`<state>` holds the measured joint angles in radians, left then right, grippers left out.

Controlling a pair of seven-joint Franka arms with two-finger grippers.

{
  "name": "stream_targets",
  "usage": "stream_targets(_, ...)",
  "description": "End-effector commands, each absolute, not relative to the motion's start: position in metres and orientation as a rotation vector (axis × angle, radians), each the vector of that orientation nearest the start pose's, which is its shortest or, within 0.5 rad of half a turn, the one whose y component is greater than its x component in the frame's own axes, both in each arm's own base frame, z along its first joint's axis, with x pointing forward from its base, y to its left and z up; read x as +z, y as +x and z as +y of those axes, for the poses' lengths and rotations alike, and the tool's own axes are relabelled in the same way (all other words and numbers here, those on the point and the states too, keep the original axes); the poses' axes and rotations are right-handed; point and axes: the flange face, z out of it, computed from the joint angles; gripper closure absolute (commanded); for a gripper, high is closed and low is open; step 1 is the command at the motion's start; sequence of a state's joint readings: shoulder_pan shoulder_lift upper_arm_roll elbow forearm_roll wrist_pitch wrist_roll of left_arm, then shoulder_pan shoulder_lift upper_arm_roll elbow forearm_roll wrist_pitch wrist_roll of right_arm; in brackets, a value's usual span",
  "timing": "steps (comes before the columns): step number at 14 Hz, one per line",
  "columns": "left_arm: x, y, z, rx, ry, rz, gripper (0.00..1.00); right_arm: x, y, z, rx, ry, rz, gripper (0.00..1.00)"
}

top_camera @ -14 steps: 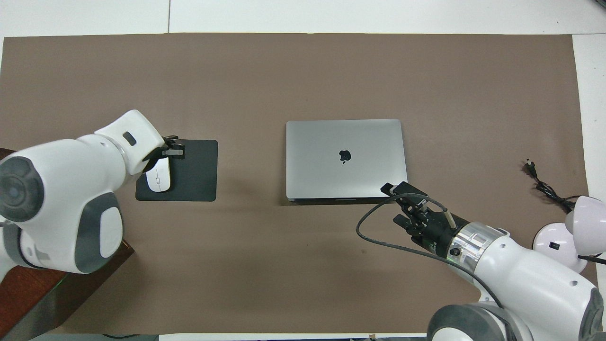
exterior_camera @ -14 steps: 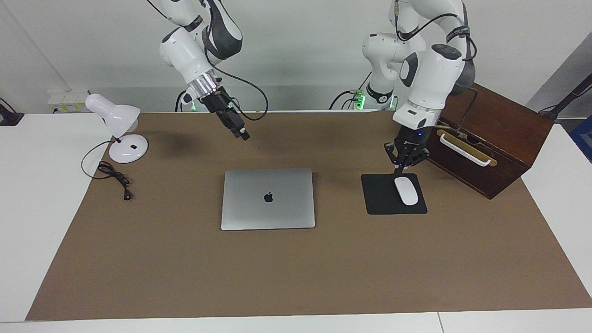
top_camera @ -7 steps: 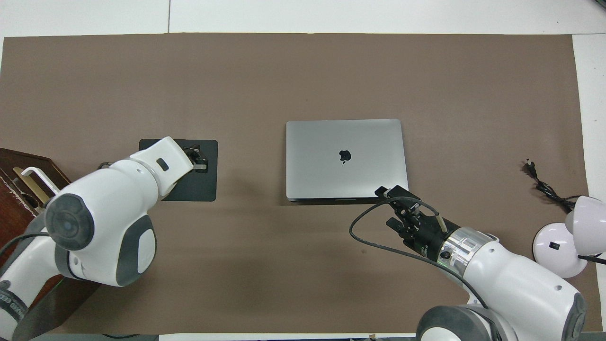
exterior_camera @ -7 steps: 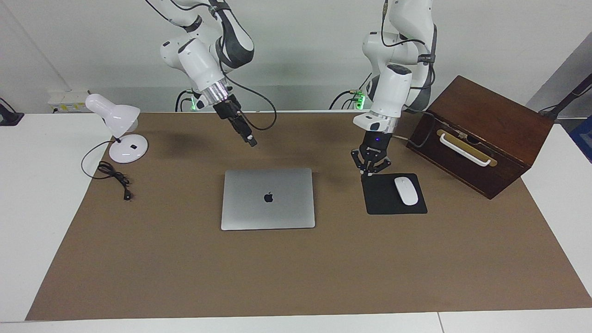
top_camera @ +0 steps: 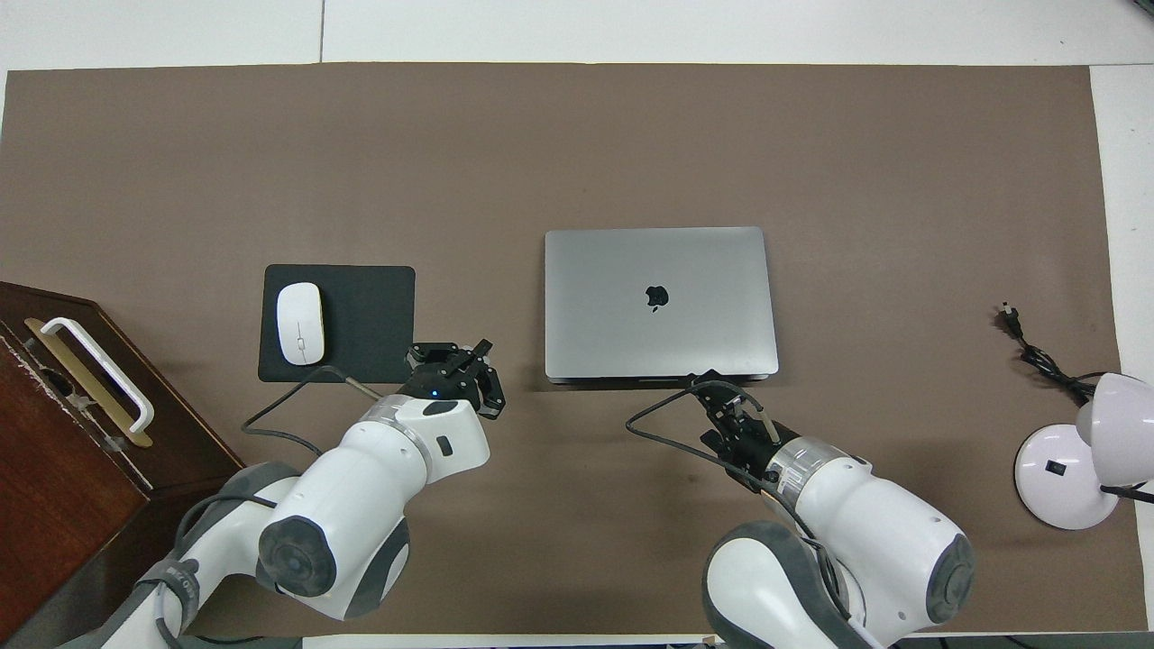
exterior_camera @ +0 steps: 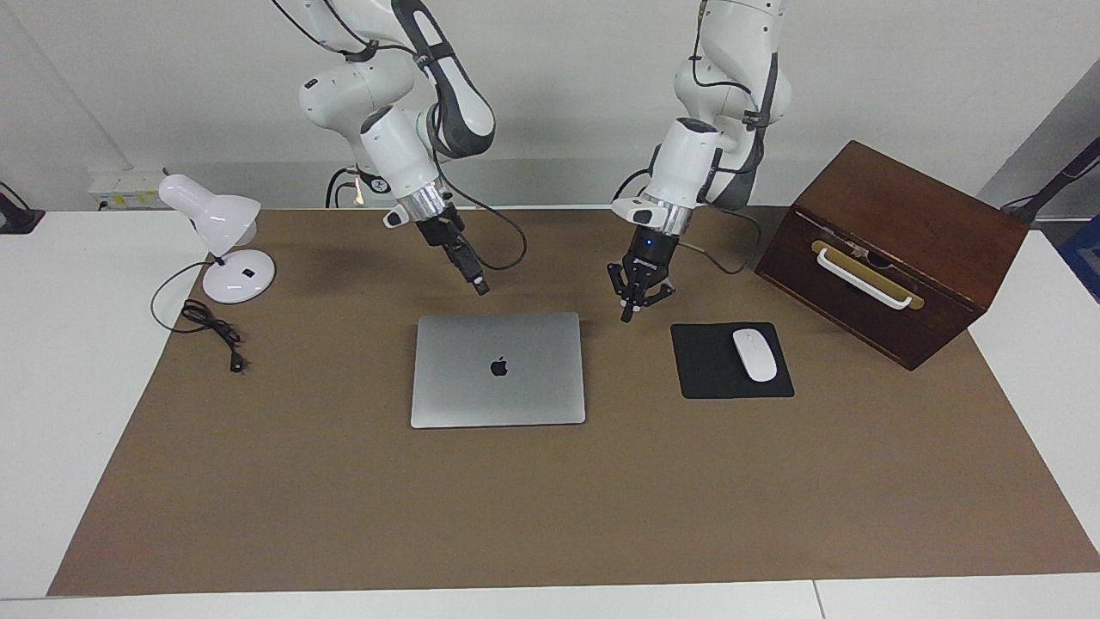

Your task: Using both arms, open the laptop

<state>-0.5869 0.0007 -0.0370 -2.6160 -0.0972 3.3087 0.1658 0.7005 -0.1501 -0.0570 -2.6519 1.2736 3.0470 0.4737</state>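
The silver-grey laptop (exterior_camera: pixel 524 387) (top_camera: pixel 703 270) lies closed and flat on the brown mat, its dark logo facing up. My left gripper (exterior_camera: pixel 626 317) (top_camera: pixel 483 346) is shut and holds nothing. It hangs low over the mat between the laptop and the mouse pad, beside the laptop's corner nearest the robots. My right gripper (exterior_camera: pixel 481 288) (top_camera: pixel 708 378) points down at a slant over the mat, just at the laptop's edge nearest the robots. Neither gripper touches the laptop.
A black mouse pad (exterior_camera: pixel 709 378) (top_camera: pixel 370 324) with a white mouse (exterior_camera: pixel 754 354) lies toward the left arm's end. A wooden box (exterior_camera: pixel 902 232) with a white handle stands past it. A white desk lamp (exterior_camera: pixel 215 228) and its cord (exterior_camera: pixel 210 325) sit at the right arm's end.
My left gripper has swung off the mouse pad toward the laptop. My right gripper has come lower at the laptop's near edge.
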Motion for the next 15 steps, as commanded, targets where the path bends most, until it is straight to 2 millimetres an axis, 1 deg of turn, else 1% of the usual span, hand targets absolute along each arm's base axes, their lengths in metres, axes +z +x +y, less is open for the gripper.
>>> stream_targets(1,0.292,0.383,-0.281,-1.165,-2.894,1.117,1.0,0.315,0.385,0.194,-0.202,-2.175,1.287,0.0)
stream_targets(4,0.288,0.382,-0.292,-1.158,-2.888,1.153,1.0,0.308,0.389,0.196,-0.207,-2.181,1.276,0.0)
stream_targets(6,0.278,0.393,-0.304,-1.151,-2.887,1.167,1.0,0.304,0.392,0.196,-0.212,-2.19,1.27,0.0)
stream_targets(7,0.277,0.397,-0.313,-1.16,-2.884,1.181,1.0,0.303,0.394,0.197,-0.215,-2.191,1.264,0.0)
stream_targets(8,0.273,0.395,-0.322,-1.16,-2.879,1.206,1.0,0.301,0.395,0.197,-0.217,-2.196,1.262,0.0)
stream_targets(9,0.271,0.4,-0.328,-1.167,-2.877,1.211,1.0,0.302,0.396,0.197,-0.22,-2.194,1.26,0.0)
stream_targets(10,0.266,0.403,-0.331,-1.16,-2.879,1.213,1.0,0.304,0.398,0.198,-0.223,-2.19,1.258,0.0)
stream_targets(12,0.264,0.401,-0.338,-1.16,-2.876,1.233,1.0,0.305,0.4,0.199,-0.225,-2.189,1.255,0.0)
stream_targets(15,0.265,0.401,-0.339,-1.162,-2.875,1.235,1.0,0.308,0.406,0.202,-0.233,-2.182,1.25,0.0)
